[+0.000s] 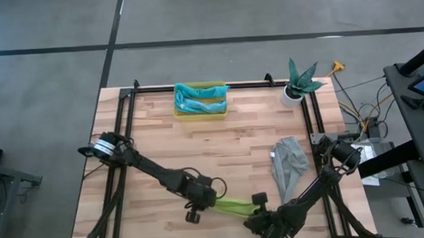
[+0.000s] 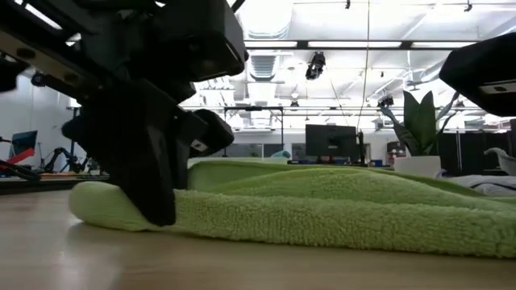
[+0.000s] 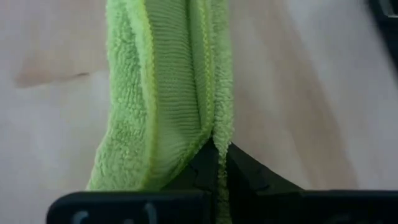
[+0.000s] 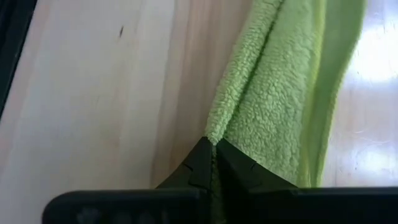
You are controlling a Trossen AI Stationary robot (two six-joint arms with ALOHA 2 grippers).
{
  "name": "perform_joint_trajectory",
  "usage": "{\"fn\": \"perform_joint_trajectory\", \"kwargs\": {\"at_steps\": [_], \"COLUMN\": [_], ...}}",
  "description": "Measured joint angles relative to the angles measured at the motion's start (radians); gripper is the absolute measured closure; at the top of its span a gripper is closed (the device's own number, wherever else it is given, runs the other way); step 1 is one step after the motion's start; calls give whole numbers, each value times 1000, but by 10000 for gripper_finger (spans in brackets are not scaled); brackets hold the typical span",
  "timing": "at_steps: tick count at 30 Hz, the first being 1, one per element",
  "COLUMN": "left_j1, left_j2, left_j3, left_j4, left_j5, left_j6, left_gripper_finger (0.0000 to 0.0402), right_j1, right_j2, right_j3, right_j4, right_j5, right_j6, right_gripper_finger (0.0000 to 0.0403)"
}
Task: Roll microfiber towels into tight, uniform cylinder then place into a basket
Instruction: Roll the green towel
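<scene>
The lime green towel [image 1: 233,203] lies folded into a long narrow strip on the table near its near edge, between my two grippers. My left gripper [image 1: 203,200] is shut on the strip's left end. My right gripper [image 1: 263,216] is shut on its right end. The grey towel [image 1: 288,164] lies crumpled on the table at the right. The yellow basket [image 1: 200,111] stands at the far edge with the teal towel [image 1: 194,92] and the light blue towel [image 1: 197,104] rolled inside it. My left gripper pinches the green strip's left end [image 3: 211,134] between its two shut fingers, several layers at a folded edge. The fingers point down from above, and the strip lies on the table [image 2: 121,211]. My right gripper pinches the strip's right end [image 4: 214,134] between its two shut fingers, several layers. The strip runs away from the fingertips, lying along the table.
A white pot with a green plant [image 1: 296,83] stands at the far right corner. A black frame rail [image 1: 218,85] runs along the table's far edge and down both sides. Bare wood [image 1: 199,148] lies between the basket and the green towel.
</scene>
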Motion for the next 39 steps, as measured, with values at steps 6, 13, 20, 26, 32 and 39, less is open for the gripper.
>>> {"fn": "perform_joint_trajectory", "kwargs": {"at_steps": [6,13,20,26,32,39], "left_j1": [-1,-1,-12,-10,-14,-18], "left_j2": [-17,-17,-18,-24,-51,-85], "left_j3": [5,2,-10,-11,-12,-12], "left_j4": [1,-1,17,17,-5,-45], "left_j5": [115,141,-20,-99,-104,-107], "left_j6": [0,1,59,128,143,168], "left_gripper_finger": [400,400,400,400,400,351], "right_j1": [0,0,1,-5,-6,-5], "right_j2": [-11,-11,-21,-25,-25,-44], "right_j3": [-2,-29,-125,-256,-407,-458], "right_j4": [60,128,268,514,852,937], "right_j5": [0,5,21,25,22,27], "right_j6": [54,255,377,432,451,457], "right_gripper_finger": [394,394,394,394,394,394]}}
